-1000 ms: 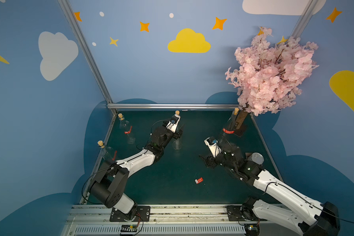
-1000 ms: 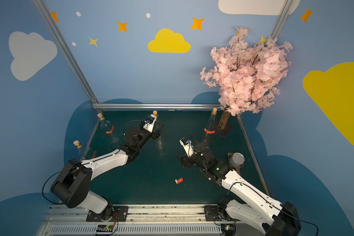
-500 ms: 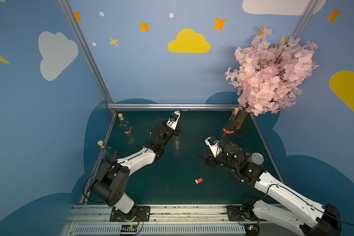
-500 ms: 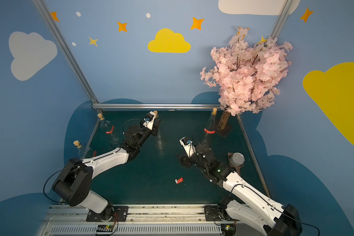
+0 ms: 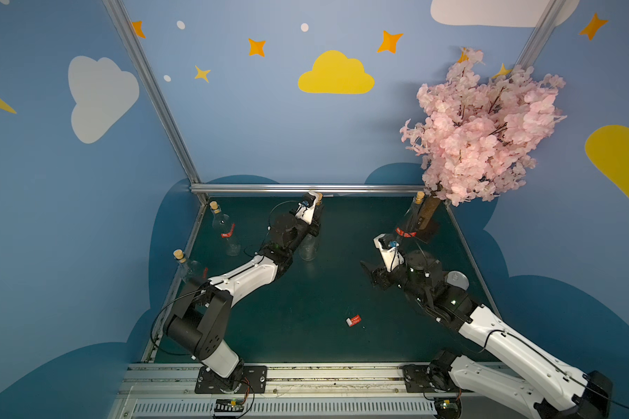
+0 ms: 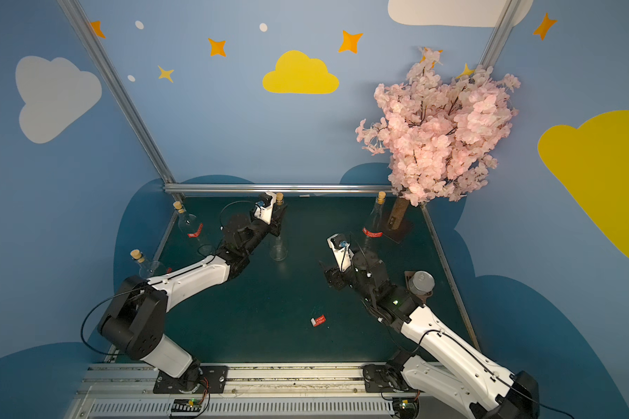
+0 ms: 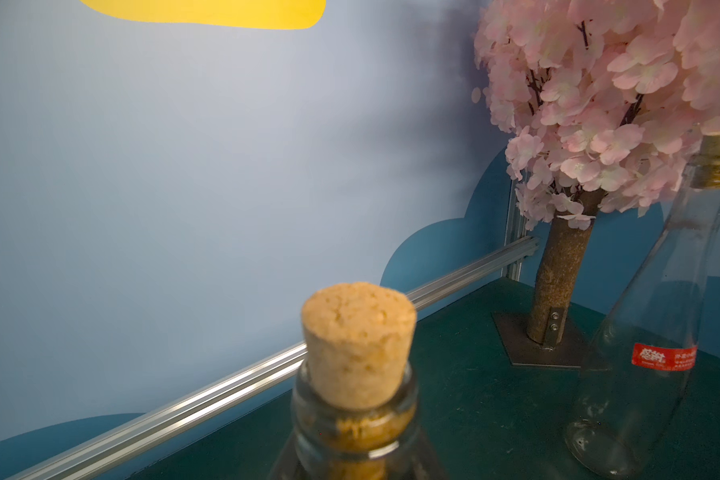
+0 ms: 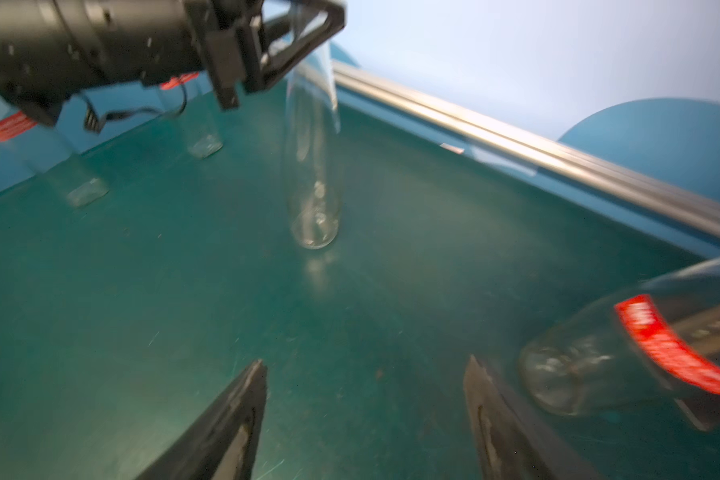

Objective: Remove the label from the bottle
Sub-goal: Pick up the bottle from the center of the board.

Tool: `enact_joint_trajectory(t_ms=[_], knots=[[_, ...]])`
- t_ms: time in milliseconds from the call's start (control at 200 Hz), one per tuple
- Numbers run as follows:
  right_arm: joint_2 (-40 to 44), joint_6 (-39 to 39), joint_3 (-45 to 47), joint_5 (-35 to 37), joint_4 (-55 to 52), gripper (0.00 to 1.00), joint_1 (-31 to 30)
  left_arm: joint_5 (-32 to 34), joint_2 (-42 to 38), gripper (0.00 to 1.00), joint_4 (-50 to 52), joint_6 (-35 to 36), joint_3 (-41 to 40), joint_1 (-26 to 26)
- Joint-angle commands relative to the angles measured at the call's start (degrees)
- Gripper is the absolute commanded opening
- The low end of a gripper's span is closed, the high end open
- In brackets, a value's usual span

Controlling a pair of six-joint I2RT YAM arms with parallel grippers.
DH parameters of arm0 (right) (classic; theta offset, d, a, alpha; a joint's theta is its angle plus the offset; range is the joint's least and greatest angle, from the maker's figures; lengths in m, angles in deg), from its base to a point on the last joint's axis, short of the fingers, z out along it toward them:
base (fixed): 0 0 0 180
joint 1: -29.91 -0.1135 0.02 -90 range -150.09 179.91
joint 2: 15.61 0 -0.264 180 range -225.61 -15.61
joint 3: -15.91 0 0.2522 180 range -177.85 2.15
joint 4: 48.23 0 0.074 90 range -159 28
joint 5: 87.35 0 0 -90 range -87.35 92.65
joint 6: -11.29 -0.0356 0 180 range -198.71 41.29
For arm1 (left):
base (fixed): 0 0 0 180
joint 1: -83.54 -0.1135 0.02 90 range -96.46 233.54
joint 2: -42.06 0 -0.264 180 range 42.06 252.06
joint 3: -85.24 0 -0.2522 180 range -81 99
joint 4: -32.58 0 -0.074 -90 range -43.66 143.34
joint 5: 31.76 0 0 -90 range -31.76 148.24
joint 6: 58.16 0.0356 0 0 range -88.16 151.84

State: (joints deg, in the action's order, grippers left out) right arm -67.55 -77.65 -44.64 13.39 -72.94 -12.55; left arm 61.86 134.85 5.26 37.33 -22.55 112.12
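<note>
A dark green mat (image 5: 305,297) is seen from above. At its left edge stand a front-left bottle (image 5: 191,266) and a back-left bottle (image 5: 226,232), both clear glass, corked and red-labelled. Next, my left gripper (image 5: 316,217) is clamped on the neck of an upright bare bottle (image 5: 308,248), just under its rough cork (image 7: 358,345). A peeled label (image 5: 353,320) lies near the mat's front. My right gripper (image 8: 366,365) hangs low, fingers spread and empty. The labelled bottle (image 5: 407,225), probably my next target, stands upright just outside those fingers, not between them, by the pink blossom tree (image 5: 480,127). Its glossy red band (image 8: 674,357) wraps smooth glass. My right arm is nearer.
</note>
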Motion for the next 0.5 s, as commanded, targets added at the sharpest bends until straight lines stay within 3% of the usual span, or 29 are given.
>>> enact_joint_trajectory(t_ms=[0, 300, 496], knots=[[0.9, 1.5, -5.4, 5.8, -1.7, 0.76, 2.6, -2.7, 0.9, 0.10, -1.5, -2.7, 5.0, -0.5], [-2.3, 3.1, -18.0, 5.7, -7.0, 0.75, 14.8, -7.5, 7.0, 0.09, 1.7, -6.0, 15.9, -2.9], [-3.6, -0.4, -18.4, -2.8, -5.1, 0.74, 23.6, -10.7, 11.6, 0.09, 3.9, -7.2, 22.6, -3.8]])
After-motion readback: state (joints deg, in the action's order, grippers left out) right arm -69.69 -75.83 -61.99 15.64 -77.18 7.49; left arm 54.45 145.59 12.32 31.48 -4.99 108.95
